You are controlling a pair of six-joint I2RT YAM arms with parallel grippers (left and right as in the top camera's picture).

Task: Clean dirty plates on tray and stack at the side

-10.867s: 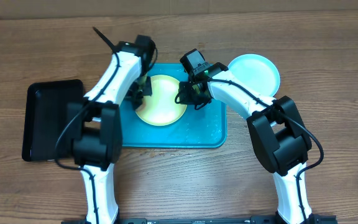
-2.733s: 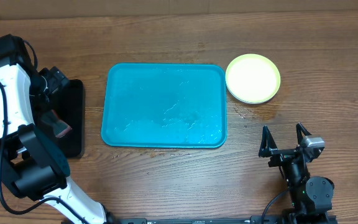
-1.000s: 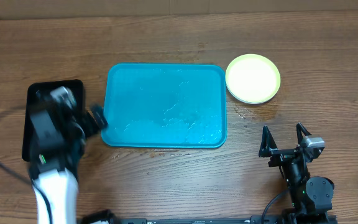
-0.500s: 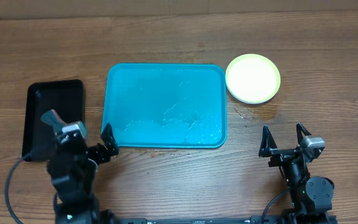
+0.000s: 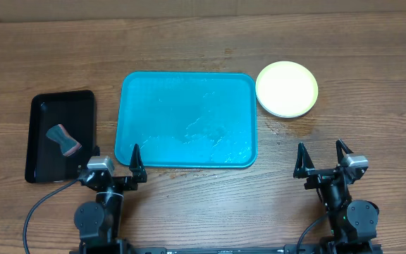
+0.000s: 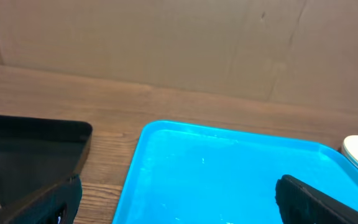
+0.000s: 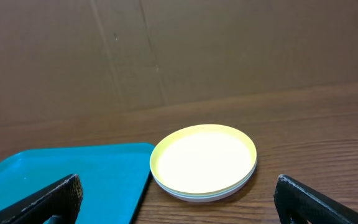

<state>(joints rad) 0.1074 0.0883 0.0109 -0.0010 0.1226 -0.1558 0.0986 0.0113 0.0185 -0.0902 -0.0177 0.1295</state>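
The teal tray (image 5: 186,120) lies mid-table with only wet streaks on it, no plates. The plates (image 5: 286,89) sit stacked on the table off the tray's far right corner, yellow-green one on top. In the right wrist view the plate stack (image 7: 204,162) shows paler rims under the top plate. My left gripper (image 5: 113,169) stands open near the tray's front left corner, holding nothing. My right gripper (image 5: 321,159) stands open at the front right, well short of the stack. In the left wrist view the left gripper (image 6: 179,208) faces the tray (image 6: 229,168).
A black tray (image 5: 62,134) lies left of the teal one with a grey and reddish scrubber (image 5: 63,139) in it. A damp patch (image 5: 284,127) marks the wood in front of the stack. A cardboard wall (image 6: 166,43) closes the back.
My left arm has pulled back from the black tray to the table's front edge, uncovering the scrubber lying in that tray. The right arm has pulled back to the front right, and the yellow-green plate has gone from the teal tray onto the stack; the teal tray has not moved.
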